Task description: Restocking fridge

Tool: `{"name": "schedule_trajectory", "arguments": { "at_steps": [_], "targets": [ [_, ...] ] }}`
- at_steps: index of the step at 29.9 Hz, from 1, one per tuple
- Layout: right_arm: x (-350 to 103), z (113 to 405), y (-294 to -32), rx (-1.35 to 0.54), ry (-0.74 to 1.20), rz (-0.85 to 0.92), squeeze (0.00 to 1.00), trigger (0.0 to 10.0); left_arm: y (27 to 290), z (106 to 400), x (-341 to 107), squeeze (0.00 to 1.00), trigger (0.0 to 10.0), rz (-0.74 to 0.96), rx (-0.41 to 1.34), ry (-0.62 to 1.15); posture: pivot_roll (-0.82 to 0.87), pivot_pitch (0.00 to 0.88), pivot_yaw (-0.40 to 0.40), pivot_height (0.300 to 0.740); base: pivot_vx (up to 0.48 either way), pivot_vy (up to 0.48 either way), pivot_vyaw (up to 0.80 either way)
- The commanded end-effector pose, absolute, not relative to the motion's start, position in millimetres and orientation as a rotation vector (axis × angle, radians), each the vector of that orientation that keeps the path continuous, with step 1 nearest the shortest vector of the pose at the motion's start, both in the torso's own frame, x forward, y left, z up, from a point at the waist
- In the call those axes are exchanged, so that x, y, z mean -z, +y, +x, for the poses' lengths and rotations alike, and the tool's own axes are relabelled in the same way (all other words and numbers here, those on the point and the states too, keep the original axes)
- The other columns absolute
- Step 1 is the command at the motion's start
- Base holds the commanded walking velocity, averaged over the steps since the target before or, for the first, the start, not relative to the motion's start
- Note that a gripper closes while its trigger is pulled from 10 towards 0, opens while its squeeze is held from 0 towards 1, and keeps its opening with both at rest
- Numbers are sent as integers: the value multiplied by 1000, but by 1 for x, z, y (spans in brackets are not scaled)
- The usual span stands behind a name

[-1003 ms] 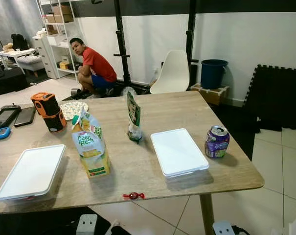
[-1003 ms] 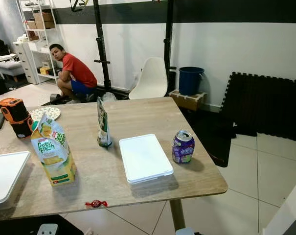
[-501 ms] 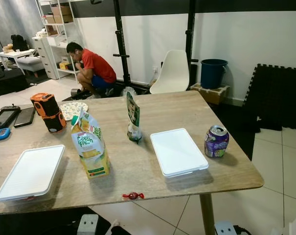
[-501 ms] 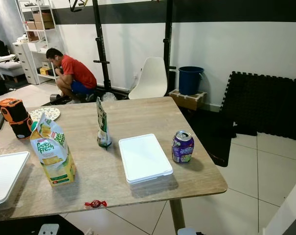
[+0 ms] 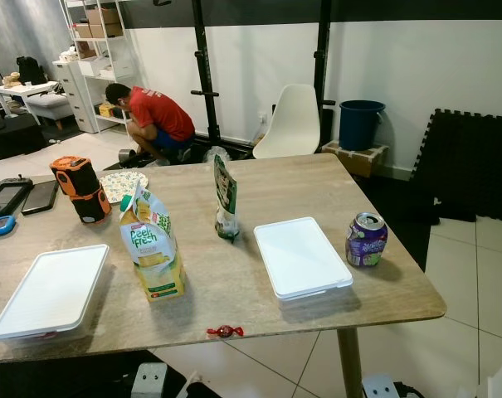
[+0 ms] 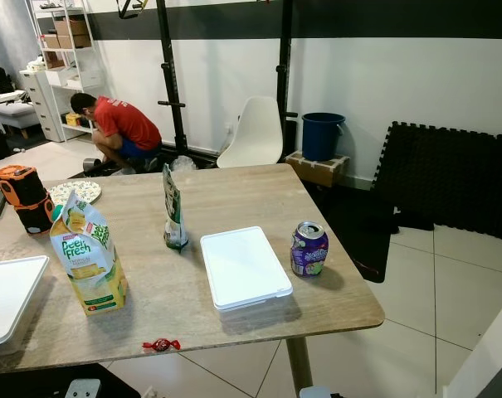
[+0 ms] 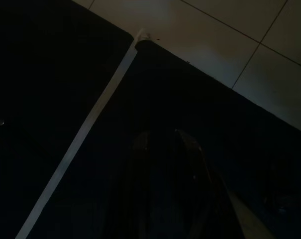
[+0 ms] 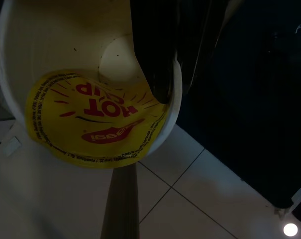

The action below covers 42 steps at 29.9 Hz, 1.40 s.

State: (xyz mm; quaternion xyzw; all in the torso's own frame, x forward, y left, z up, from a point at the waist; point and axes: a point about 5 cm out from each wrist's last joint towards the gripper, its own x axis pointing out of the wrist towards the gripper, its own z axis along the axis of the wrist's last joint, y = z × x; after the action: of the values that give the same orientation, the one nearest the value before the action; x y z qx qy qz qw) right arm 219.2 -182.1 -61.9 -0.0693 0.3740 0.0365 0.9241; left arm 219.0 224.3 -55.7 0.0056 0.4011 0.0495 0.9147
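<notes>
On the wooden table (image 5: 234,290) stand a yellow-green juice carton (image 5: 153,249), a thin green snack bag (image 5: 226,199), a purple drink can (image 5: 367,240) and two flat white lidded containers (image 5: 301,256), the other one (image 5: 53,288) at the left. A red wrapped candy (image 5: 223,331) lies near the front edge. In the right wrist view my right gripper (image 8: 172,92) is shut on the rim of a white noodle cup (image 8: 90,119) with a yellow "HOT CUP" label, one finger inside it, above tiled floor. The left wrist view is very dark; my left gripper (image 7: 165,144) hangs over dark floor.
An orange device (image 5: 83,189), a patterned plate (image 5: 124,184) and phones (image 5: 22,197) lie at the table's far left. A person in a red shirt (image 5: 155,120) crouches behind the table by shelves. A white chair (image 5: 294,123), blue bucket (image 5: 360,123) and black foam mats (image 5: 475,166) stand along the wall.
The crouching person has turned and bent the head down towards the shelves. The view has shifted slightly; the items on the table have stayed put.
</notes>
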Motion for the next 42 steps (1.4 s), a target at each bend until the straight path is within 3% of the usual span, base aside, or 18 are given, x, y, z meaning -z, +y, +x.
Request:
{"name": "schedule_trajectory", "arguments": {
  "at_steps": [1,42],
  "targets": [
    [63,218,-181,-75,781,-138,0,10000,222,216,58,0,10000,10,-94,838,66,55,51,740,0,0,0],
    [60,222,-191,-53,783,-156,0,10000,222,217,58,0,10000,1,-101,847,44,40,60,740,0,0,0]
  ]
}}
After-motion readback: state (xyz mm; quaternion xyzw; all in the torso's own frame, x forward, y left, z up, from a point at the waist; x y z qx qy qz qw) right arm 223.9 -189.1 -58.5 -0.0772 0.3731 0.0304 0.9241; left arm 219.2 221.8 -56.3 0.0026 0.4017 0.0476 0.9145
